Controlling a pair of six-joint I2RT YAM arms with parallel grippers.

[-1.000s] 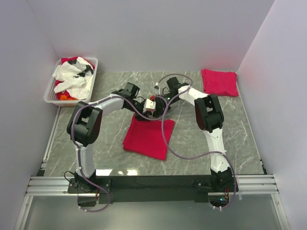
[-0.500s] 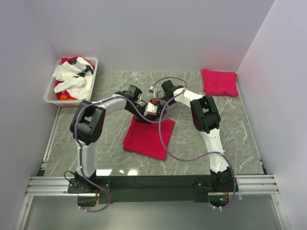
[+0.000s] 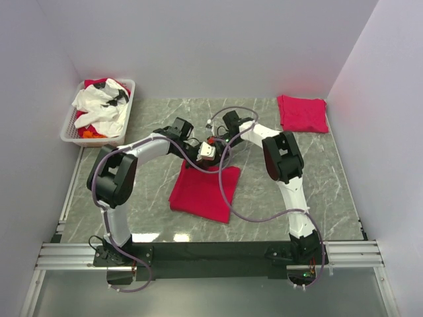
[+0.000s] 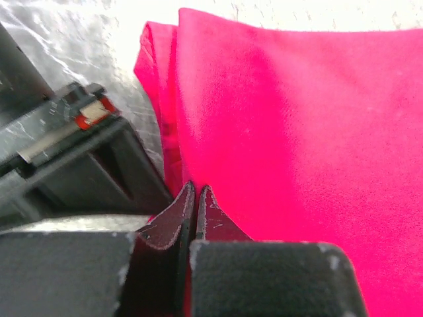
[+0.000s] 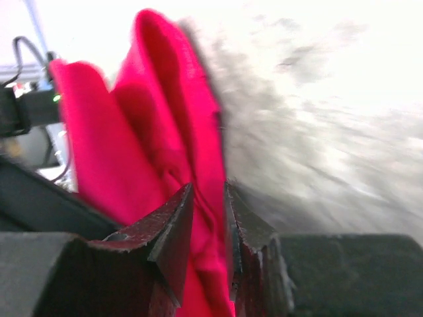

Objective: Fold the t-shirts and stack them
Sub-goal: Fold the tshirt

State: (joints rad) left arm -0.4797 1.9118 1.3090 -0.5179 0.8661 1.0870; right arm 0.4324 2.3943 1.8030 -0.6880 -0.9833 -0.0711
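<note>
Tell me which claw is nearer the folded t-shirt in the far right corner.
Right, narrowly. The right claw is closing on the far edge of the centre t-shirt, left of the folded t-shirt; the left claw grips beside it, slightly farther.

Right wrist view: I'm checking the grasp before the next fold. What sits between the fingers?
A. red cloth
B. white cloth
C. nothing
A: fabric of the red t-shirt lies between the two fingers of the right gripper.
</note>
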